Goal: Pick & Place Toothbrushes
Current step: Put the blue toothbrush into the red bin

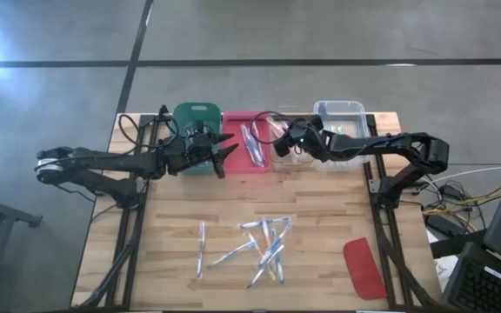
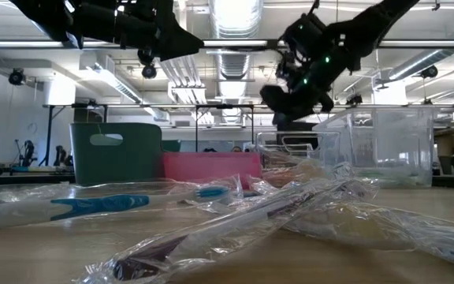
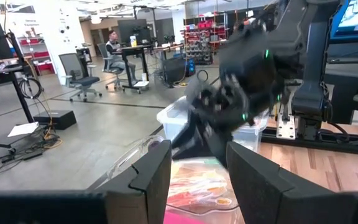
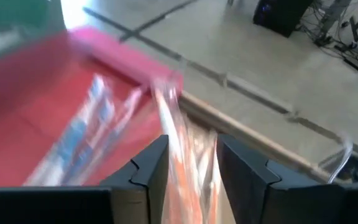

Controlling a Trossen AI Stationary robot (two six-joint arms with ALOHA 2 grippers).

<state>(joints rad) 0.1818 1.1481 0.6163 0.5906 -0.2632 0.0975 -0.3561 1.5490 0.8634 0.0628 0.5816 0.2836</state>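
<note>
Your orange wrapped toothbrush [image 4: 188, 155] hangs between the part-open fingers of the right gripper [image 4: 190, 167] over a clear bin [image 1: 287, 149] beside the red bin [image 1: 247, 148]: the release step. More toothbrushes [image 1: 263, 246] lie mid-table; fetch those next. The left gripper [image 1: 223, 149] hovers open nearby.

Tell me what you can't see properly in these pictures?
- Green bin: its inside is hidden in the high view by the left pincer.
- Small clear bin: the right pincer covers most of it from above.
- Orange toothbrush between the right pincer's fingers: blurred in the right wrist view, so I can't tell if it's gripped.
- Red lid: out of the low view.
</note>
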